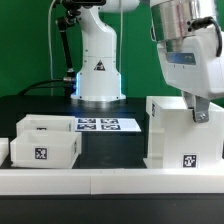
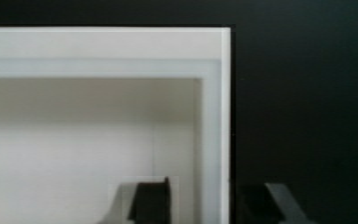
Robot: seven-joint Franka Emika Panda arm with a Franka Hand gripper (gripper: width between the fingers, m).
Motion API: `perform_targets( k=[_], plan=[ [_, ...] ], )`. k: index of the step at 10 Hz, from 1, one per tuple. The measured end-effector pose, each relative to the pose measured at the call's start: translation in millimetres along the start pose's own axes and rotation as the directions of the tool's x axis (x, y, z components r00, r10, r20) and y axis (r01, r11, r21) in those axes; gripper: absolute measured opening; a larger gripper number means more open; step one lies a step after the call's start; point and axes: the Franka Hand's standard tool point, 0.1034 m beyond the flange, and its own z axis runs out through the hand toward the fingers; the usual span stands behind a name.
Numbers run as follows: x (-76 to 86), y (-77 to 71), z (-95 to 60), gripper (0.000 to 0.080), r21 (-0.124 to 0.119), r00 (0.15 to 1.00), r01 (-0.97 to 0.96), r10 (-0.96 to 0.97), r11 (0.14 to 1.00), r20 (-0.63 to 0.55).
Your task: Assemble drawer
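The drawer's large white hollow shell (image 1: 183,135) stands on the exterior view's right, with a square tag low on its front. Two shallow white trays sit on the exterior view's left: one in front (image 1: 45,148) with a tag on its face, one just behind it (image 1: 40,124). My gripper (image 1: 197,108) hangs over the shell's top edge. In the wrist view the gripper (image 2: 211,205) is nearly closed and straddles the shell's thin side wall (image 2: 213,120). One finger (image 2: 151,203) is inside the hollow and the other is outside over the dark table. Both touch the wall.
The marker board (image 1: 108,125) lies flat between the trays and the shell. The arm's white base (image 1: 98,75) stands behind it. A long low white rail (image 1: 110,181) runs along the front. Another white piece shows at the far left edge (image 1: 3,150).
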Motion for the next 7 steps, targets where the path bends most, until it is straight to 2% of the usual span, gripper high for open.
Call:
perform_targets(
  k=[1,2,3,4,6,7],
  plan=[
    [-0.4,0.1,0.1,0.0318,0.0,1.0,0.003,-0.003,1.0,0.0],
    [-0.4,0.5,-0.6,0.0318,-0.002,1.0,0.03,-0.03,1.0,0.001],
    [0.0,2.7,-3.7,0.0533,-0.008,0.996,0.088,-0.088,0.996,0.005],
    [0.5,4.5,-6.3,0.0617,-0.012,0.991,0.134,-0.134,0.991,0.007],
    [-2.3,9.1,-17.3,0.0644,-0.006,0.959,0.283,-0.283,0.959,0.008],
    [-5.6,13.7,-24.9,0.0644,-0.014,0.928,0.372,-0.371,0.928,0.015]
  ],
)
